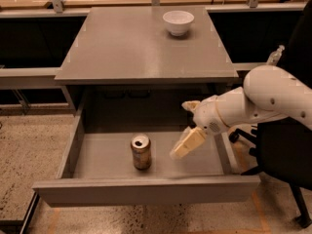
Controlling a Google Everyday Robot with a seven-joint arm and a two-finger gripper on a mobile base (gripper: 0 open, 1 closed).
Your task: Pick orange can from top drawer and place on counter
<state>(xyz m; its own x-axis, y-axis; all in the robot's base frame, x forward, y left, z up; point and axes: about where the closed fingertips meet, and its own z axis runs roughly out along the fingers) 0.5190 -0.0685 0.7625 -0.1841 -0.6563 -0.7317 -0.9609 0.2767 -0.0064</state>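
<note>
Cream end effector (187, 143) above grey top drawer (146, 192), near orange can (141, 153).

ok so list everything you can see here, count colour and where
orange can: 1, orange-brown, silver top, upright on the top drawer floor
top drawer: 1, grey, open below the counter
counter: 1, grey, above the drawer
bowl: 1, white, counter's far right part
chair: 1, black, right edge
arm: 1, white, reaching in from the right
pincer: 1, tan, over the drawer, right of the can, apart from it
</note>
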